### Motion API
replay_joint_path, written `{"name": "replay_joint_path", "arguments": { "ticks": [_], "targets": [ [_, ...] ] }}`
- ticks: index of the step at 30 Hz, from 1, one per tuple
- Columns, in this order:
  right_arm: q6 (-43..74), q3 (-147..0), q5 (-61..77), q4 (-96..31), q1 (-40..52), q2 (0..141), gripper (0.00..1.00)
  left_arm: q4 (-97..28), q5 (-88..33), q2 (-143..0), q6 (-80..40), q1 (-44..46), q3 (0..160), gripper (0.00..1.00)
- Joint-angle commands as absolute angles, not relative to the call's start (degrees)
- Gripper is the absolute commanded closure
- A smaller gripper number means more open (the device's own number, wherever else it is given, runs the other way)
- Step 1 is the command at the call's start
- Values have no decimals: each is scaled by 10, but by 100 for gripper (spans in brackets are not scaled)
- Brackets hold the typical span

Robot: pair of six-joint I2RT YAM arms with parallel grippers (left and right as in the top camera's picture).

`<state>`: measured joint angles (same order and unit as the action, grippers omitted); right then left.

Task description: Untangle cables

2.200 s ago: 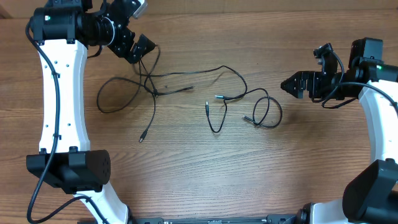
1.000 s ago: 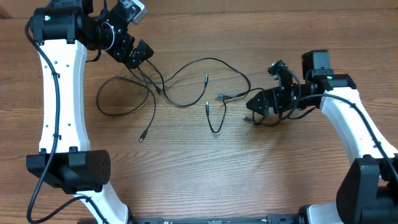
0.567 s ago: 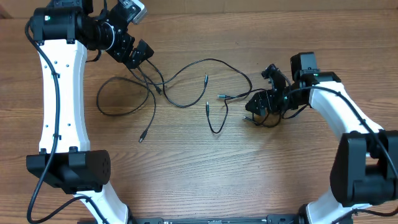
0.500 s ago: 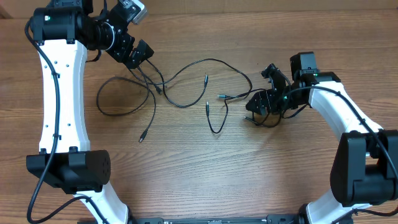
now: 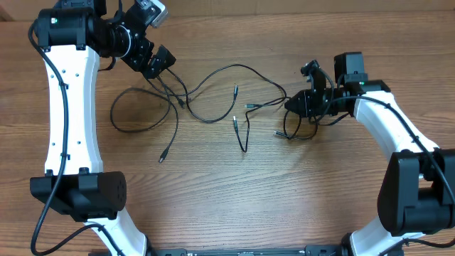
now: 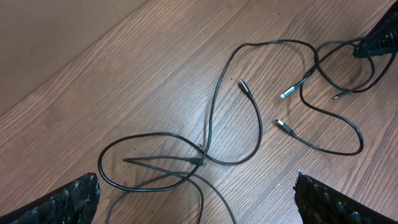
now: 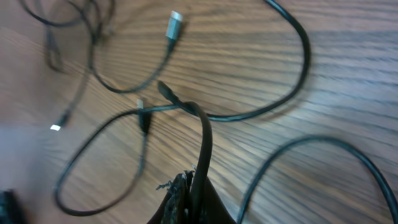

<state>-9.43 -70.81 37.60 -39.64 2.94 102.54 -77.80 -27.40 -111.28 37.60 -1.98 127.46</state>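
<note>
Thin black cables (image 6: 273, 42), loose loops on wood table (image 5: 284, 199). Left gripper (image 5: 161, 61): jaws wide apart above loops. Right gripper (image 5: 293, 105): pinched closed on one cable.

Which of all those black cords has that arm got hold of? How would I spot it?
Look at the right arm over the wooden table: its jaws are shut on one thin black cable. The other cables lie loose on the wood; only this one runs straight out from between the jaws.
</note>
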Motion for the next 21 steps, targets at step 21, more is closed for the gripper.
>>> {"name": "replay_joint_path", "arguments": {
  "ticks": [21],
  "targets": [
    [-12,-1102,588,-488,29,872,96,-778,-265,-1114,371,-19,1283,0]
  ]
}}
